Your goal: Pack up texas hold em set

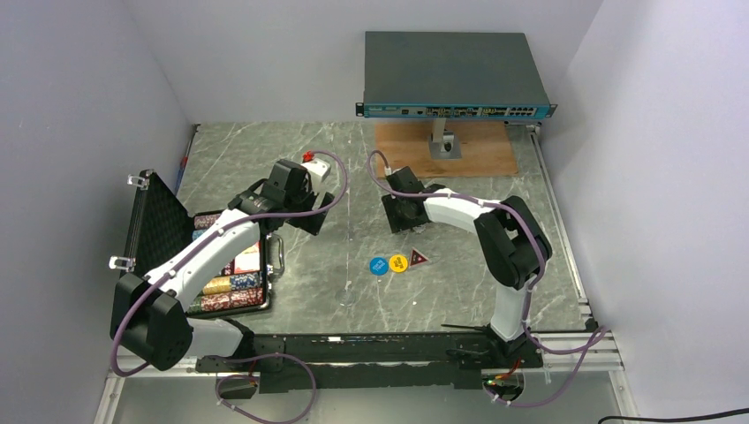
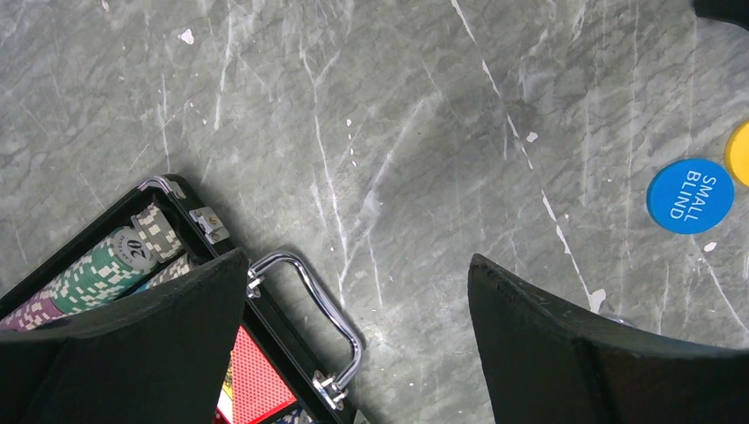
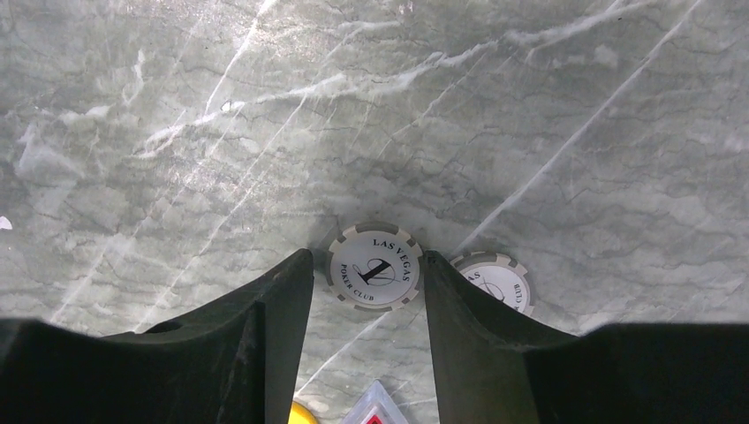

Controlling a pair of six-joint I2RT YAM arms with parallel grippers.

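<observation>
The little black case point(image 1: 228, 269) lies open at about eight o'clock on the table point(image 1: 265, 159), if the arms' bases are at six. Its foam lid point(image 1: 157, 221) stands up on the nine o'clock side. Rows of colourful chips point(image 1: 231, 284) lie in it, and a red card box point(image 2: 258, 375) too. The silver handle point(image 2: 311, 320) sticks out on the three o'clock side.

At three o'clock from the case, well apart from it, three pieces lie in a row on the table: a blue disc point(image 1: 378, 265), then a yellow disc point(image 1: 398, 262) just beside it, then a red triangle token point(image 1: 417, 257).

At twelve o'clock from the discs, a white chip point(image 3: 373, 271) lies flat. The right claw point(image 3: 366, 254) is down over it, set narrow, with one finger on each side of the chip. It is not pinching the chip yet. A second white chip point(image 3: 496, 281) lies just beside, half hidden by one finger.

The left claw point(image 2: 356, 261) is wide and holds nothing. It hangs above the bare table near the handle.

Far back, near one o'clock, a big grey box point(image 1: 455, 71) stands over a wooden board point(image 1: 397, 150).
</observation>
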